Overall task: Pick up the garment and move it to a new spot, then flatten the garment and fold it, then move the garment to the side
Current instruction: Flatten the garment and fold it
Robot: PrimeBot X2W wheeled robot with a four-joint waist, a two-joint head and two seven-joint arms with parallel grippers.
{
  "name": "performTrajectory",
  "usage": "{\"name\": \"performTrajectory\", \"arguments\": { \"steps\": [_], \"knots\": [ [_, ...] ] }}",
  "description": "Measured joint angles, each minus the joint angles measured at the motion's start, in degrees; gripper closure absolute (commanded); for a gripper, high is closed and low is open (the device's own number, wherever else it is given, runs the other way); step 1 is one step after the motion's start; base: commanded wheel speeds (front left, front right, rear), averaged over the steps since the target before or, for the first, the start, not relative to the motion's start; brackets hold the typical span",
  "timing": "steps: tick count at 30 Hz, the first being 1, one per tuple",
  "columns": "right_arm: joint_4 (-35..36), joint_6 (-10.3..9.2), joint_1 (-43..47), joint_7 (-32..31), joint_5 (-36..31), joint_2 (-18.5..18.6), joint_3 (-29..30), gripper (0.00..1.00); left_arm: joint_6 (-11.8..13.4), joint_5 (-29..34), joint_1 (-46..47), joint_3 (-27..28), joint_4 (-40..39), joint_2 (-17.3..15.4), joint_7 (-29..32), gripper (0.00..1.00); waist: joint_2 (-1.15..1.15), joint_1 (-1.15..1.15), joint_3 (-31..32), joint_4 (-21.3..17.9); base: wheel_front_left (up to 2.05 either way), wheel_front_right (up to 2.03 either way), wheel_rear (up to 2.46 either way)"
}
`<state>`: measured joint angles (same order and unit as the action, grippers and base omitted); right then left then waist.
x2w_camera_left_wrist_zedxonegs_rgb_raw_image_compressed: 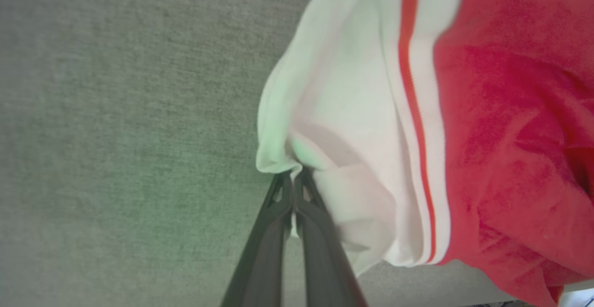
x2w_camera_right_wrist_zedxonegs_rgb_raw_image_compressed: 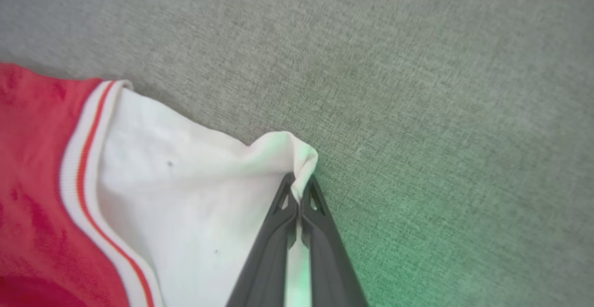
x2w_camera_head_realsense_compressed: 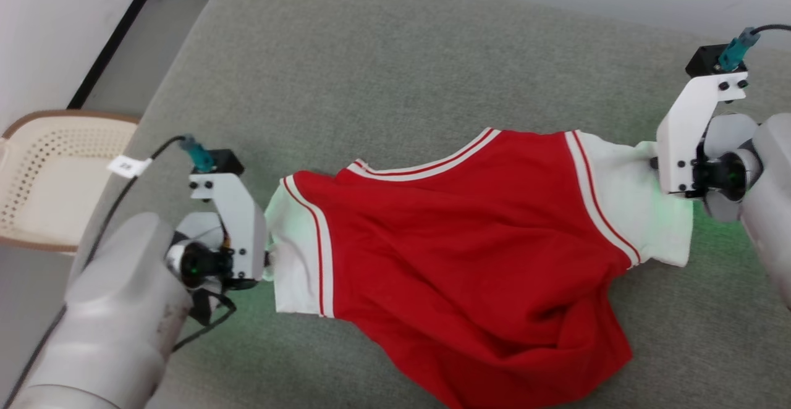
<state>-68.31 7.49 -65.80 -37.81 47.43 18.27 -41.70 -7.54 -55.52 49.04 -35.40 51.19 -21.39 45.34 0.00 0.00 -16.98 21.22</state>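
The garment (x2w_camera_head_realsense_compressed: 469, 242), a red T-shirt with white sleeves and striped trim, lies stretched and rumpled across the grey-green cushion (x2w_camera_head_realsense_compressed: 371, 57). My left gripper (x2w_camera_left_wrist_zedxonegs_rgb_raw_image_compressed: 293, 177) is shut on the edge of its left white sleeve (x2w_camera_left_wrist_zedxonegs_rgb_raw_image_compressed: 343, 126); in the head view that gripper (x2w_camera_head_realsense_compressed: 267, 261) sits at the sleeve's outer side. My right gripper (x2w_camera_right_wrist_zedxonegs_rgb_raw_image_compressed: 301, 184) is shut on a pinched fold of the other white sleeve (x2w_camera_right_wrist_zedxonegs_rgb_raw_image_compressed: 195, 186), at the garment's right end (x2w_camera_head_realsense_compressed: 642, 193). Both fingertip pairs are hidden in the head view behind the wrist mounts.
The cushion's left edge (x2w_camera_head_realsense_compressed: 154, 100) curves down toward a floor. A cream perforated basket (x2w_camera_head_realsense_compressed: 55, 174) stands beyond that edge at the left. A black skirting strip runs along the foot of the wall at the back left. Bare cushion stretches behind the garment.
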Motion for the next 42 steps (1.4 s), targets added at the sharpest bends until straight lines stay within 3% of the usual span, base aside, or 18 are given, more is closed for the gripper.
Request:
{"name": "performTrajectory", "arguments": {
  "steps": [9, 20, 24, 32, 42],
  "knots": [
    [2.2, 0.04, -1.3, 10.6, 0.9, -2.8, 0.5, 1.00, 0.1, 2.3, 3.8, 0.3, 1.6, -3.6, -5.5, 1.00, 0.00, 0.00, 3.1, -3.1, 0.00, 0.00, 0.00],
    [2.5, 0.04, -6.5, 24.2, 1.0, -7.6, 0.2, 1.00, 1.9, 7.0, 13.0, -0.6, 2.8, -6.5, -10.1, 1.00, 0.00, 0.00, 8.1, -10.0, 0.00, 0.00, 0.00],
    [0.4, 0.04, -8.8, 26.5, 0.2, -10.2, -0.8, 1.00, 2.6, 8.8, 16.3, -1.2, 3.7, -7.5, -11.1, 1.00, 0.00, 0.00, 10.1, -12.9, 0.00, 0.00, 0.00],
    [-3.5, 0.04, -14.9, 34.6, -2.1, -13.7, -0.8, 1.00, 5.6, 10.7, 22.4, -1.4, 6.3, -8.1, -13.2, 1.00, 0.00, 0.00, 14.0, -18.9, 0.00, 0.00, 0.00],
    [-5.5, 0.04, -21.6, 46.4, -4.4, -14.8, 3.7, 1.00, 8.0, 13.9, 31.8, -1.7, 7.3, -7.2, -20.4, 1.00, 0.00, 0.00, 17.2, -24.5, 0.00, 0.00, 0.00]
  ]
}}
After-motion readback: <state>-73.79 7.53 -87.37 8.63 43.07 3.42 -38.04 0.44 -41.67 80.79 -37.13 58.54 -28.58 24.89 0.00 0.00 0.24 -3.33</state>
